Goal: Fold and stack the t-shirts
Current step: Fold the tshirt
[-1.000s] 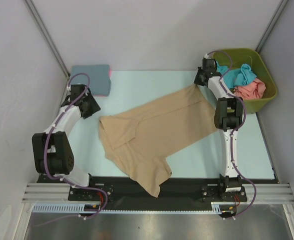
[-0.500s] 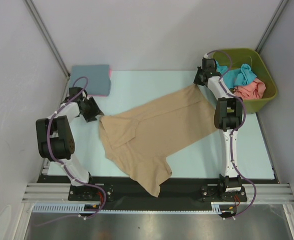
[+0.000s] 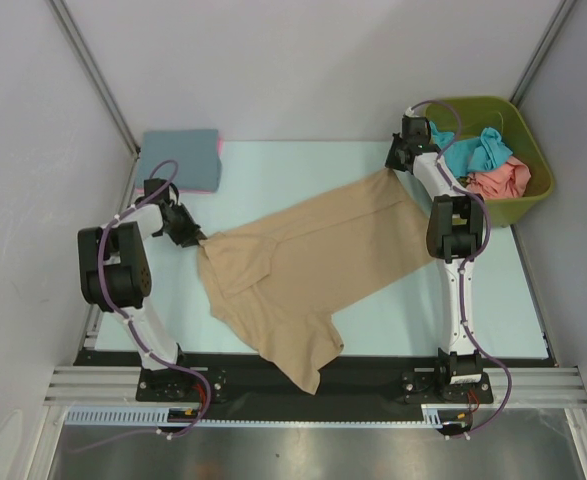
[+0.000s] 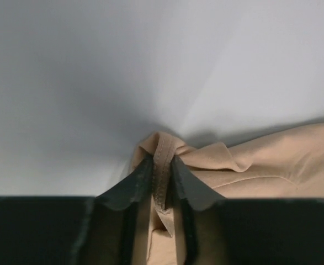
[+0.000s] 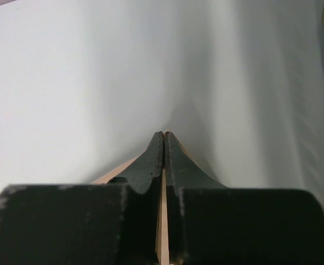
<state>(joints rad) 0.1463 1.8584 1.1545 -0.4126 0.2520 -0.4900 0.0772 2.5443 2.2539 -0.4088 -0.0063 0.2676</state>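
The tan t-shirt lies spread across the table, its lower part hanging over the near edge. My left gripper is shut on the shirt's left hem; the wrist view shows a fold of tan cloth pinched between the fingers. My right gripper is shut on the shirt's far right corner; a thin strip of tan cloth shows between its closed fingers. A folded slate blue t-shirt lies on a pink one at the back left. Teal and salmon t-shirts lie in the bin.
The olive-green bin stands at the back right, just beside my right arm. Grey walls close in the table on the left, back and right. The black rail runs along the near edge.
My left gripper moved from beside the folded stack toward the tan shirt's left edge and closed on its hem. The right arm and the shirt's right corner stayed still.
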